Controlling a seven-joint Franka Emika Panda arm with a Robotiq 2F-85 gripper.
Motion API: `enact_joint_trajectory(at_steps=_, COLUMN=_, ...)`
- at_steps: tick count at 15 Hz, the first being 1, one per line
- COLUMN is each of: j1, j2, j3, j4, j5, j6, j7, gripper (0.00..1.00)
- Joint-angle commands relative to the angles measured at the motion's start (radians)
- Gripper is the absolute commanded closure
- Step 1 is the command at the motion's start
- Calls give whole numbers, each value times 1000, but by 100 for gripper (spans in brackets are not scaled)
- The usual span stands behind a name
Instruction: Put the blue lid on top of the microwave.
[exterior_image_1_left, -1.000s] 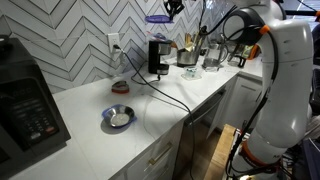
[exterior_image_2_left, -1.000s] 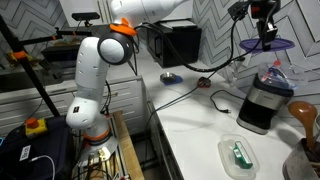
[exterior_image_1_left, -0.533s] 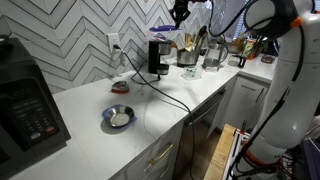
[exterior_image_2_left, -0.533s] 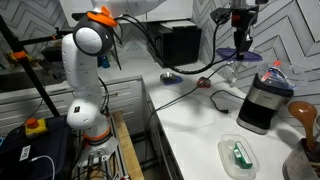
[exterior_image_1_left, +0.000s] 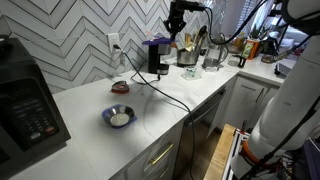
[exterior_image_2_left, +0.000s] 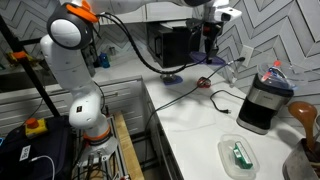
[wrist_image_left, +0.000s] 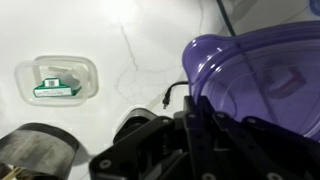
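I'm holding the small, round, blue-purple plastic lid (wrist_image_left: 255, 70) in mid-air over the white countertop (exterior_image_1_left: 150, 112), well apart from the big black boxy microwave (exterior_image_1_left: 25, 105). The gripper (wrist_image_left: 198, 115) is pinching its rim, jaws closed on it. I'm judging it light, thin and slippery, likely to pivot. All three views are showing that pinch; only the exterior views are showing the microwave.

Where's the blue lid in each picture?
In an exterior view: lid top centre, just over the coffee machine in the picture.
In an exterior view: lid upper right of centre, under the end effector.
Wrist view: lid fills the upper right.
Landmarks: the coffee machine shows in both exterior views; the clear box also shows in the wrist view.
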Motion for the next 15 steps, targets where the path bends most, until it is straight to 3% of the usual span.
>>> enact_joint_trajectory(at_steps=1, j1=19, j2=-18, j3=12, j4=-44, j5=1, j6=4, j7=-1, gripper=92)
enact_joint_trajectory(at_steps=5, j1=40, j2=-65, j3=34, j4=-142, j5=1, j6=25, j7=0, gripper=92)
enact_joint_trajectory(at_steps=6, j1=50, j2=-78, j3=38, j4=-164, j5=52, j6=84, j7=1, gripper=98)
enact_joint_trajectory(at_steps=11, j1=175, j2=23, j3=166, j4=-36, j5=169, j6=258, j7=-16, gripper=98)
enact_joint_trajectory(at_steps=15, j1=269, j2=160, j3=262, j4=170, j5=130, j6=390, j7=67, gripper=98)
